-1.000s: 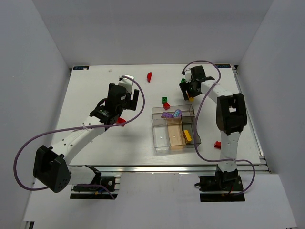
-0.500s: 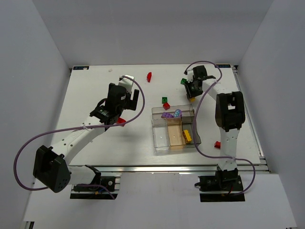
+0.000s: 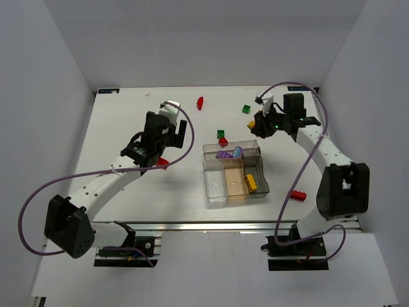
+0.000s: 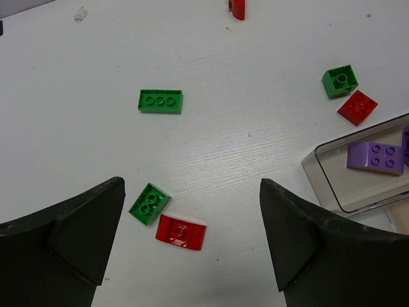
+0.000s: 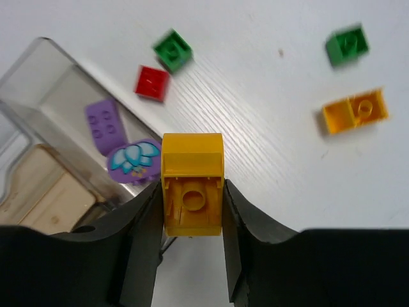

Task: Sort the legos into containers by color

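Yellow-orange brick point(image 5: 192, 192) is now riding clamped between the right gripper's point(image 5: 192, 203) jaws, lifted off the far table since a second ago. Tray point(image 3: 212, 192) is lying just near-left, so its rim is needing clearance. Left gripper point(image 4: 192, 198) is hanging with jaws apart over a green brick point(image 4: 149, 203) and a red brick point(image 4: 181, 231).

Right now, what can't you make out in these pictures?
Left wrist: most of the tray, cut off at the right edge.
Top: green brick by the red one, hidden under the left arm.
Top: held yellow brick, mostly covered by the right jaws.
Right wrist: tray's near sections, behind the right jaws.
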Controlling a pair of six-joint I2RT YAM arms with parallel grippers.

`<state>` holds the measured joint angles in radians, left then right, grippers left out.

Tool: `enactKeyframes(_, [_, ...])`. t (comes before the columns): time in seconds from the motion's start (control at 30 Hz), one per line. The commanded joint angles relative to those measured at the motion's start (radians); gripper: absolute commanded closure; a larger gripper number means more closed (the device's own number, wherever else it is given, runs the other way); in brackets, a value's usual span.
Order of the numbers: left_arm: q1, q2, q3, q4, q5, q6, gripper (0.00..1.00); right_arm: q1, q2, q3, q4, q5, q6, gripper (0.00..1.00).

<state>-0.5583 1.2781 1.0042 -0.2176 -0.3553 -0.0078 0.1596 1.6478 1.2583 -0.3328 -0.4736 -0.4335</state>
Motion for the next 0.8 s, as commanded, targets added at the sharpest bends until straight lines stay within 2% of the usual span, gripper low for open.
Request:
enactKeyframes(0.0, [-0.002,-0.031,0.014,-0.008,0.013,-0.001,0.04,0.006,-0.078,-0.101,0.103,-0.186,-0.132,1.00])
enactKeyframes(0.1, [-0.002,-0.031,0.014,-0.009,0.013,-0.001,0.04,0.006,-0.134,-0.152,0.022,-0.253,-0.218,1.00])
enactKeyframes(0.2, [-0.002,-0.031,0.013,-0.008,0.010,-0.001,0.04,0.017,-0.135,-0.146,-0.154,-0.293,-0.292,1.00])
enactKeyframes(0.33, [-0.002,0.016,0.037,-0.037,0.044,-0.043,0.02,0.034,-0.170,-0.186,-0.239,-0.189,-0.225,1.00])
enactKeyframes(0.37, [-0.002,0.033,0.053,-0.048,0.074,-0.076,0.02,0.037,-0.195,-0.242,-0.238,-0.163,-0.209,1.00])
enactKeyframes(0.5, [0.021,0.096,0.105,-0.091,0.313,-0.136,0.03,0.067,-0.356,-0.379,-0.158,-0.080,-0.127,1.00])
enactKeyframes(0.53, [0.031,0.104,0.109,-0.089,0.414,-0.142,0.03,0.076,-0.367,-0.391,-0.147,-0.060,-0.082,1.00])
enactKeyframes(0.7, [0.049,0.116,0.108,-0.039,0.665,-0.141,0.03,0.096,-0.384,-0.431,-0.170,0.058,-0.007,1.00])
enactKeyframes(0.77, [0.049,0.107,0.097,-0.017,0.740,-0.127,0.03,0.101,-0.391,-0.448,-0.144,0.079,0.015,0.91])
